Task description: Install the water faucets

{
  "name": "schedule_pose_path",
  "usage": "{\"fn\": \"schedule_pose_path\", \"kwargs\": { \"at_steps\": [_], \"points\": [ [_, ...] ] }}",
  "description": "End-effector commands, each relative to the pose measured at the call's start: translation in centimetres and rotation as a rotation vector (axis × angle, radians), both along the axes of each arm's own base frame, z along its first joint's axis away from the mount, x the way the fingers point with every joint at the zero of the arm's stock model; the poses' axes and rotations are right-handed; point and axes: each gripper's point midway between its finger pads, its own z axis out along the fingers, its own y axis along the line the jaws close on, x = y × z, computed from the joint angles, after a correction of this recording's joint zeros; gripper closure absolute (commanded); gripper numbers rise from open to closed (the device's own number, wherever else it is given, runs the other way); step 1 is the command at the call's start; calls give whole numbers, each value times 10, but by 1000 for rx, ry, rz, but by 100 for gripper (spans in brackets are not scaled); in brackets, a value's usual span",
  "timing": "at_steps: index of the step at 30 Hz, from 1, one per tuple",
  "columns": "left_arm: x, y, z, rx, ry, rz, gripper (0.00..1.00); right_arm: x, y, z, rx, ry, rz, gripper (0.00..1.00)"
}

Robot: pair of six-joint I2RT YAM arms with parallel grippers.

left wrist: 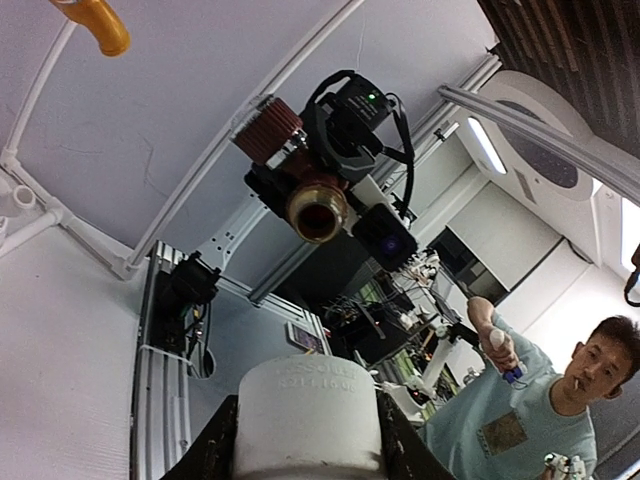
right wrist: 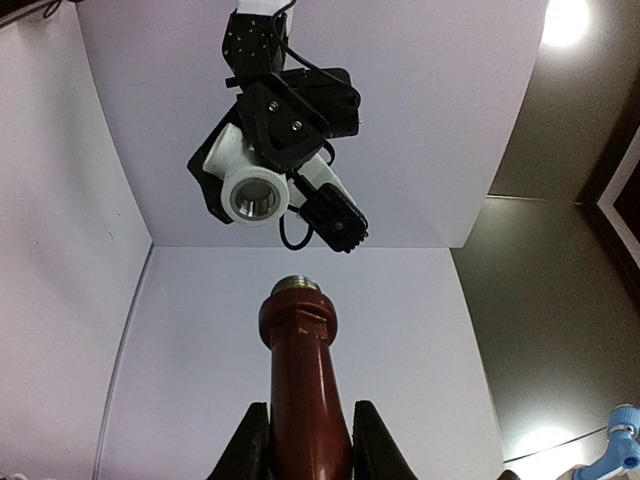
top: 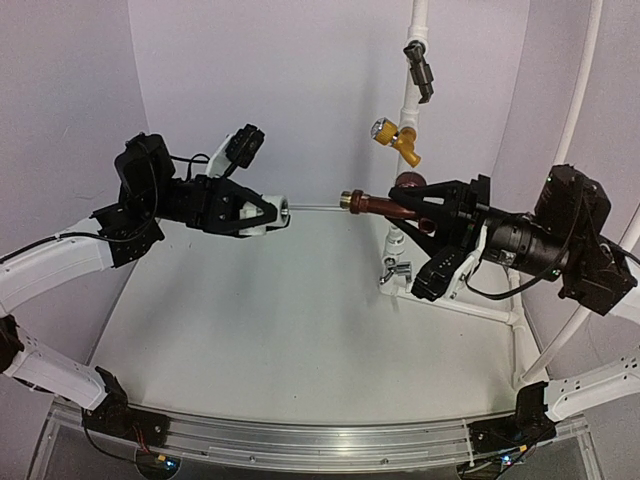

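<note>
Your right gripper [top: 418, 210] is clamped on the faucet [top: 378, 205], held in the air above the table [top: 250, 330]; its long axis lies level, threaded end pointing at the white elbow fitting [top: 277, 212], a gap between them; the body is dark reddish-brown, the thread brass-coloured; your left gripper [top: 266, 213] is clamped on that fitting.

A dark grey valve [top: 421, 70] sits above a yellow-brass valve [top: 398, 139] on the upright white pipe [top: 418, 20].
</note>
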Motion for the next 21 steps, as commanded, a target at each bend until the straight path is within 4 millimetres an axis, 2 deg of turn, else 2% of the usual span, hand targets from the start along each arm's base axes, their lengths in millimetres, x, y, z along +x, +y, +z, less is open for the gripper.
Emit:
{"fn": "schedule_pose_path", "kwargs": {
  "at_steps": [1, 10, 21],
  "points": [
    [-20, 7, 17, -50, -30, -92, 100, -5, 8, 22, 42, -134, -4, 100],
    [-19, 1, 13, -22, 24, -94, 100, -15, 28, 19, 35, -219, 0, 100],
    [-24, -4, 15, 2, 34, -78, 100, -15, 42, 11, 7, -263, -47, 100]
  ]
}}
